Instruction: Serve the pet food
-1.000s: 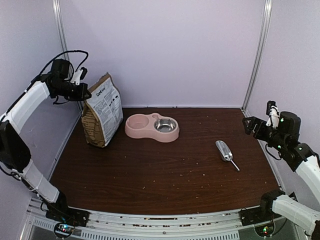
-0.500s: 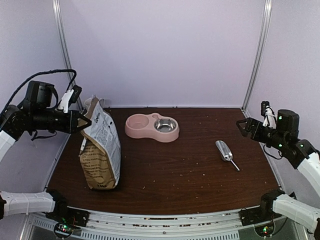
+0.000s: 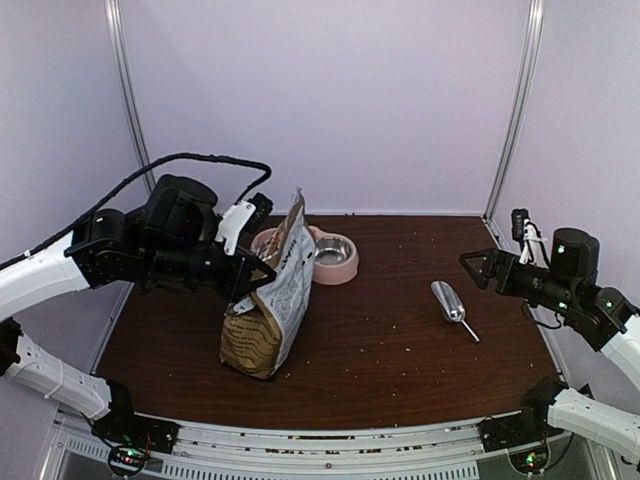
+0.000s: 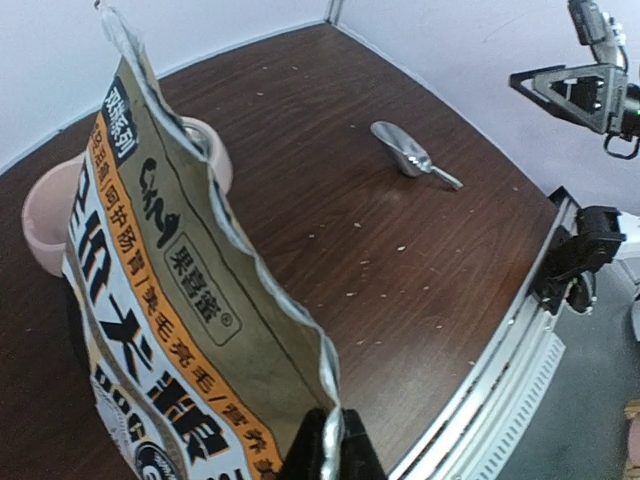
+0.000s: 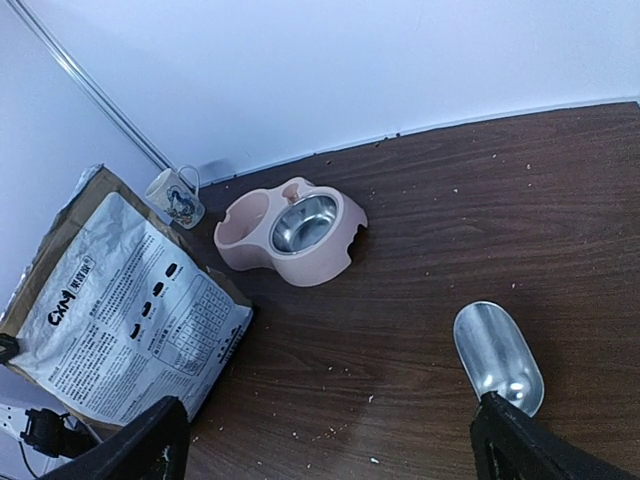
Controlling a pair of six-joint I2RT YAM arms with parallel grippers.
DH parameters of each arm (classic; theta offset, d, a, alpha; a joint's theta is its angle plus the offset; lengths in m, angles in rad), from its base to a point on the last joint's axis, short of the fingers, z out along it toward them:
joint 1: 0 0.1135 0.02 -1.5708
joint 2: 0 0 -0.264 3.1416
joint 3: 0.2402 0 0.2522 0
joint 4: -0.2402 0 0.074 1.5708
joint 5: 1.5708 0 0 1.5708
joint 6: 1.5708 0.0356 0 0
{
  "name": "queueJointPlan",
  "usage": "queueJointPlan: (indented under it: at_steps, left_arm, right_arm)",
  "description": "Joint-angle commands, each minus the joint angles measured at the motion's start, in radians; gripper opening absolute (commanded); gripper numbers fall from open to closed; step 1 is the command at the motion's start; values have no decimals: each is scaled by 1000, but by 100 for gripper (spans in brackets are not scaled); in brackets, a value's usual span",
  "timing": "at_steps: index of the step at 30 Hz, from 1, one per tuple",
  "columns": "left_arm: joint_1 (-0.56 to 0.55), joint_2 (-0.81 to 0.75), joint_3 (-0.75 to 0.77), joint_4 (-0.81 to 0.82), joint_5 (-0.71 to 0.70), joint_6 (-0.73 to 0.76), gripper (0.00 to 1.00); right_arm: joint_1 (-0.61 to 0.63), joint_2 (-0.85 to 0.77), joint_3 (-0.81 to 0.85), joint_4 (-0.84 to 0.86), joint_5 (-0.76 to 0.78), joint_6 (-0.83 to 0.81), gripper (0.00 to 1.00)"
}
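Observation:
My left gripper [image 3: 264, 270] is shut on the top edge of the tan paper bag [image 3: 283, 295] and holds it upright near the table's middle front. In the left wrist view the fingers [image 4: 325, 445] pinch the bag's silver-lined rim [image 4: 170, 330]. The pink double bowl [image 3: 346, 267] with a steel insert stands behind the bag, and it also shows in the right wrist view [image 5: 290, 240]. A metal scoop [image 3: 450, 302] lies on the table at the right. My right gripper [image 3: 478, 268] is open and empty, in the air right of the scoop [image 5: 497, 355]. No heap of pet food shows; the bag's inside is hidden.
Small crumbs are scattered over the dark wooden table [image 3: 400, 350]. A patterned mug [image 5: 177, 197] stands at the back left corner behind the bowl. Purple walls close the back and sides. A metal rail runs along the near edge.
My left arm has carried the bag from the back left corner to the middle front of the table. My right gripper has moved a little to the left.

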Motion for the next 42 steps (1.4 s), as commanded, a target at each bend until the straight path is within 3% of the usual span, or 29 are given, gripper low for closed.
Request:
queueJointPlan:
  at_steps: [1,4,10,16,21,27,36,42]
  left_arm:
    - [-67,16,77,256,19,-39,16]
    - [-68,-1,54,253,24,-54,33]
    - [-66,-160,1,171,-189,-102,69]
    - [14,-273,-20,39,-283,-124,89]
    - [286,-298,-85,39,-18,-89,94]
    - [422,-265,-194,51,23,-36,96]
    - [444,-316,-358,83,59,-49,96]
    - [444,-389,-413,69,40,-54,97]
  right_arm:
    - [59,49,34,4,60,66,100]
    - [108,95,71,8,79,115,100]
    - [260,209,174,-6,176,205,100]
    - [471,362,337,-77,380,313,100]
    - [616,560,541,-158,530,379,98]
    - [717,869,868,-210,582,373,97]
    - [763,1296,1430,-356,616,319,93]
    - [755,1484,1633,-351,613,304,95]
